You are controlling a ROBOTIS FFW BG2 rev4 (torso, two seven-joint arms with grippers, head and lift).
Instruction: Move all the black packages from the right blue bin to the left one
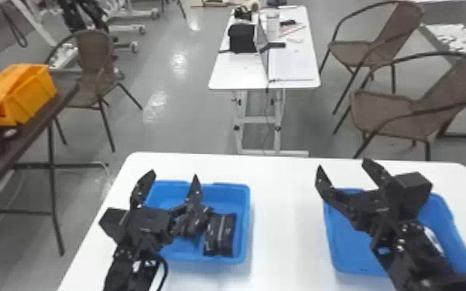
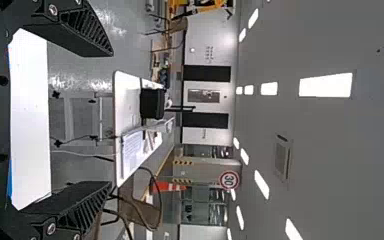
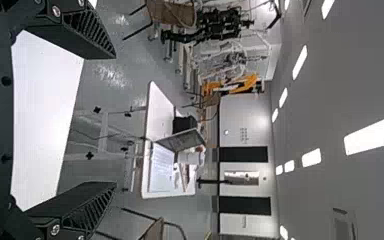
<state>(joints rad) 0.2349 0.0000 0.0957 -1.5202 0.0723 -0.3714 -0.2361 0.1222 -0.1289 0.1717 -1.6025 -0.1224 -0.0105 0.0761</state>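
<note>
Black packages [image 1: 220,234] side by side in the left blue bin [image 1: 246,226], toward its right side. Just left of them, a dark shape [image 1: 194,224], too muddled to tell as package or hardware. Above that same bin, the left gripper [image 1: 172,176], open, with fingers [image 2: 87,31] spread well apart in the left wrist view. Over the right blue bin [image 1: 346,247], the right gripper [image 1: 343,165], likewise open, tips toward the far side, fingers [image 3: 87,34] wide apart in the right wrist view. Under both bins, a white worktop [image 1: 286,216]. Farther off, another white worktop [image 1: 240,73] with a laptop [image 1: 262,50] and a black bag [image 1: 242,38]. At far left, an orange bin [image 1: 35,96] on a dark worktop [image 1: 36,133]; at right, brown chairs [image 1: 398,116].
</note>
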